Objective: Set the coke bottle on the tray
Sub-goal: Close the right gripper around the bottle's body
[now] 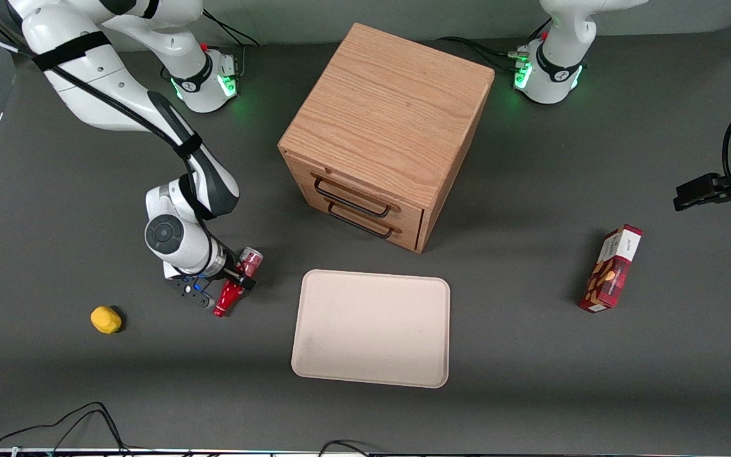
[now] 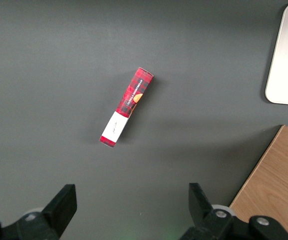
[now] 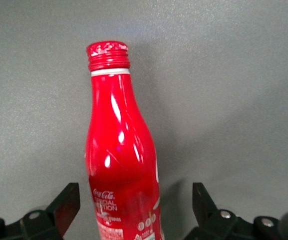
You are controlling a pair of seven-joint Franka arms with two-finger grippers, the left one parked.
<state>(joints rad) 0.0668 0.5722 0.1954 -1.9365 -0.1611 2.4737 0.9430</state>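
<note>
The gripper point(image 1: 233, 281) straddles the bottle point(image 1: 236, 283) lying on the desk beside the tray point(image 1: 372, 327), fingers spread, not yet clamped. The grasp step is in hand; next calls for closing, lifting, then carrying to the tray.

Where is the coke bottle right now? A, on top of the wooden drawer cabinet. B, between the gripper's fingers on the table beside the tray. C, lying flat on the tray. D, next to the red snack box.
B: the coke bottle sits between the gripper's open fingers on the table, beside the bare tray.
</note>
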